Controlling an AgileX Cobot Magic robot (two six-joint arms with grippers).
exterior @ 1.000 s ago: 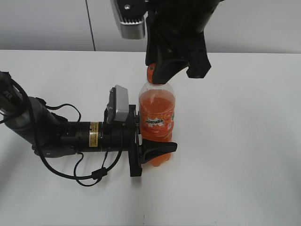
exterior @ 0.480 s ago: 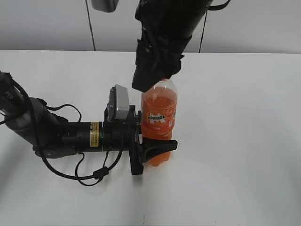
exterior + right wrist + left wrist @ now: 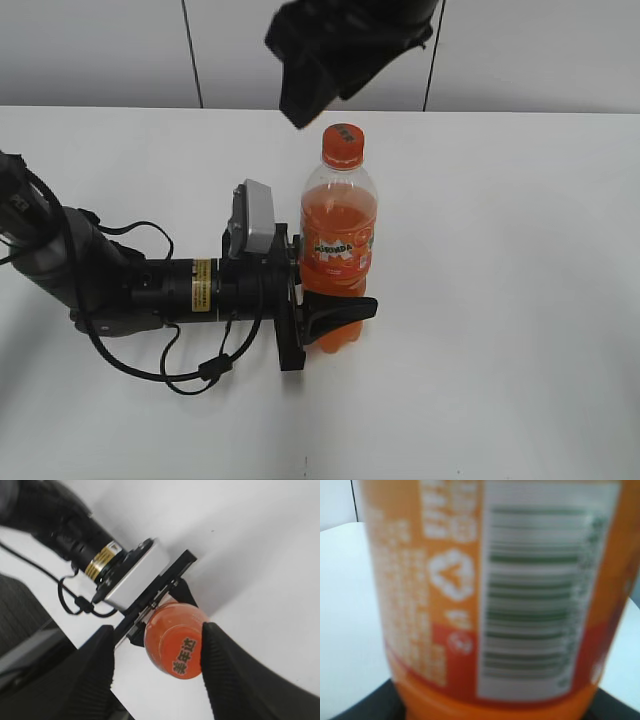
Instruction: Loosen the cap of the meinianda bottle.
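A: How many things stood there?

B: One tall clear plastic meinianda bottle point(image 3: 338, 255) of orange liquid, upright near the middle of the white table point(image 3: 520, 300), bearing one small round orange cap point(image 3: 342, 145).

A: And the grippers?

B: Two. The left gripper point(image 3: 318, 318) clamped the bottle's lower body; the right gripper point(image 3: 157, 667) hung spread wide above the cap, touching nothing. Bare table lay to the right; a grey panelled wall point(image 3: 100, 50) stood behind.

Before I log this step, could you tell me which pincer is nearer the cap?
Right. The right pincer hangs open above the cap, clear of it; the left pincer clamps the bottle low down.
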